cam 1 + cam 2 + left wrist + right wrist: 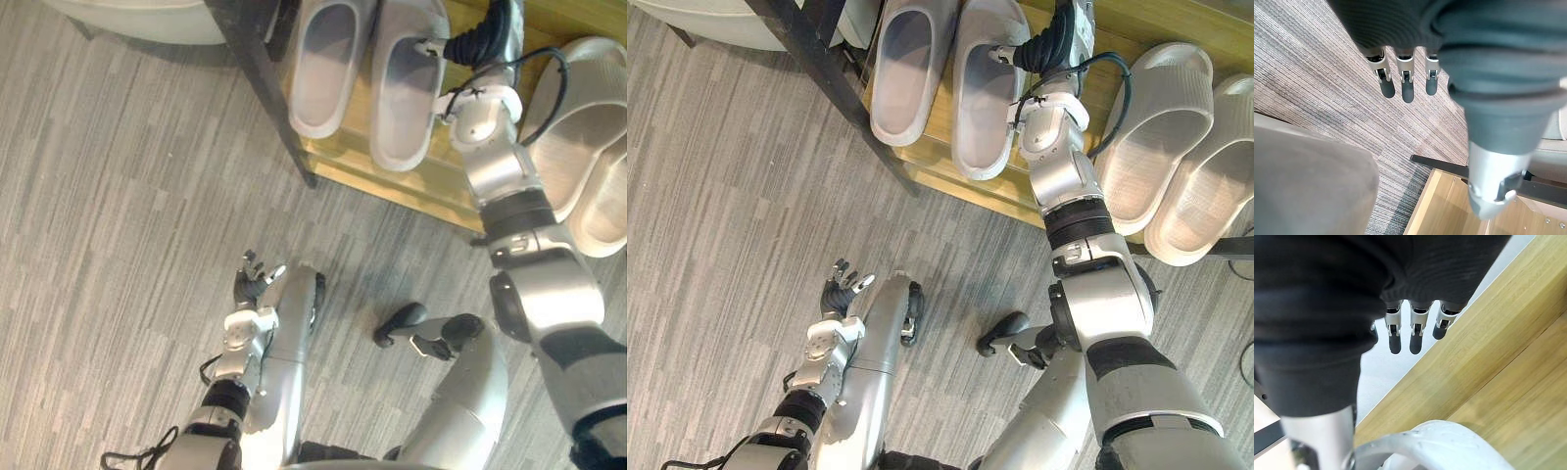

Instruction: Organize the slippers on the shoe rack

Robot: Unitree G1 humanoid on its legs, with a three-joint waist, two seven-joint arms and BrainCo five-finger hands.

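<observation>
Aligning step: right hand [1059, 41] reaches over the shoe rack [940, 181], just right of the left pair [985, 88]; probably about to nudge it straight.
Grip: right hand's fingers are straight and hold nothing.
Idle: left hand [837, 290] is low over the floor [725, 196], fingers relaxed, empty.
Slippers: left pair sits side by side on the rack; right pair [1156, 127] lies further right, touching.
Tip: push flat against the slipper's side, keep the ends level, and don't shove it off the near edge.

Four pale slippers [909, 73] counted, as one left pair [985, 98] and one right pair [1156, 137], one wooden shoe rack [392, 186], one left hand [836, 291], one right hand [1415, 328], one pale rounded object [137, 20] beside the rack.
</observation>
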